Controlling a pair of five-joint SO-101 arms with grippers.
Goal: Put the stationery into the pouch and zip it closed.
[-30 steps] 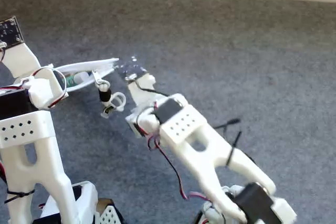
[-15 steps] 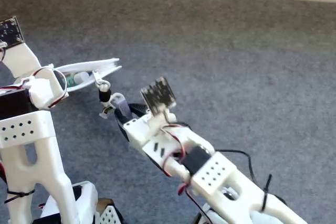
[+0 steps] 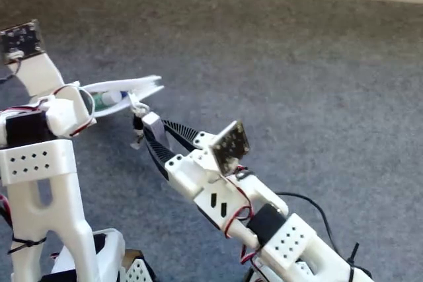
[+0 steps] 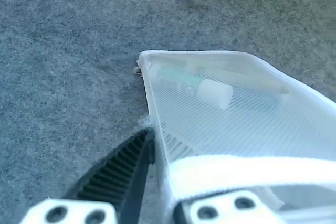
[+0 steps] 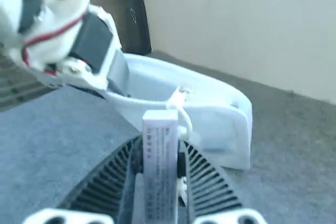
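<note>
Gripper (image 3: 149,125) back with translucent pouch's (image 4: 226,124) tag (image 5: 159,145)

In the high view the left arm (image 3: 39,163), at the frame's left, hides the left end of the pouch (image 3: 129,86) and where it is gripped. In the left wrist view the pouch runs off the frame's edge; inside it a white stub (image 4: 214,93) and a green shape (image 4: 176,75) are too blurred to name. In the right wrist view the white block (image 5: 159,156) is cut off by the edge.
</note>
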